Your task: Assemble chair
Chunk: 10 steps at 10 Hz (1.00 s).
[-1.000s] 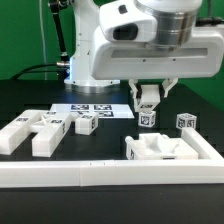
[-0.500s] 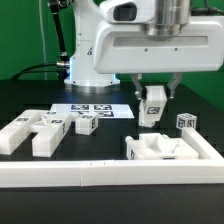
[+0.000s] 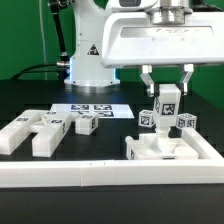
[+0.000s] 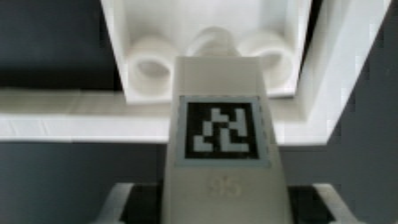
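My gripper (image 3: pixel 167 92) is shut on a white tagged bar (image 3: pixel 168 104) and holds it upright in the air. Below it, a blocky white chair part (image 3: pixel 158 150) lies in the corner of the border rail. In the wrist view the bar (image 4: pixel 221 120) runs out from between my fingers (image 4: pixel 135 200), my gripper (image 4: pixel 222 205) closed round its end. The chair part (image 4: pixel 210 52) with rounded sockets lies beyond its tip. Two small tagged cubes (image 3: pixel 148 118) (image 3: pixel 186 122) sit on the table behind the part.
Two white slabs (image 3: pixel 18 132) (image 3: pixel 48 136) and a tagged cube (image 3: pixel 86 124) lie at the exterior view's left. The marker board (image 3: pixel 95 110) lies behind them. The L-shaped border rail (image 3: pixel 100 176) runs along the front and up the right side.
My gripper has moved toward the exterior view's right with the bar in it, from above the middle cube to above the chair part.
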Available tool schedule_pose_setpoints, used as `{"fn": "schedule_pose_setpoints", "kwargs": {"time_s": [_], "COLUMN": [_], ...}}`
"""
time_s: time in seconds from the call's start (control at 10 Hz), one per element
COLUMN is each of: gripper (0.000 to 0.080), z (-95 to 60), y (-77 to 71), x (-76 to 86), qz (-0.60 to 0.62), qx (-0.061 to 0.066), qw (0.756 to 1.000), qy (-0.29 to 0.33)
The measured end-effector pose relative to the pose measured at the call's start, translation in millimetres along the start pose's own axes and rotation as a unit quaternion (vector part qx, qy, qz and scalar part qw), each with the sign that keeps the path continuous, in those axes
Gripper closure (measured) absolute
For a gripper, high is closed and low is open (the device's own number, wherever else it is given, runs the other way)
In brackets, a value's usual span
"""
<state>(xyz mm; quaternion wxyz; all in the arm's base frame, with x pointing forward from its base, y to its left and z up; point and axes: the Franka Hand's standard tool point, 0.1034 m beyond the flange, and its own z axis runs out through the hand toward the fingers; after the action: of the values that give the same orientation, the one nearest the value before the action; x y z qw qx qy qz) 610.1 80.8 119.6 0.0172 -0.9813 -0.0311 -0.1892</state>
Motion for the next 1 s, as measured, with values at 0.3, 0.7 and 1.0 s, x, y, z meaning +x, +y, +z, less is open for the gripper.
{"fn": "schedule_pose_setpoints", "kwargs": {"time_s": [0.3, 0.7, 1.0], "gripper": [0.0508, 0.0508, 0.0508], "z": [-4.5, 3.3, 15.9], "y": [-12.7, -30.6, -39.6], "x": [8.7, 13.1, 12.4], "qz": [-0.010, -0.040, -0.071], "qx": [0.006, 0.010, 0.011], "qw": [0.999, 0.999, 0.997], "qy": [0.032, 0.035, 0.035]}}
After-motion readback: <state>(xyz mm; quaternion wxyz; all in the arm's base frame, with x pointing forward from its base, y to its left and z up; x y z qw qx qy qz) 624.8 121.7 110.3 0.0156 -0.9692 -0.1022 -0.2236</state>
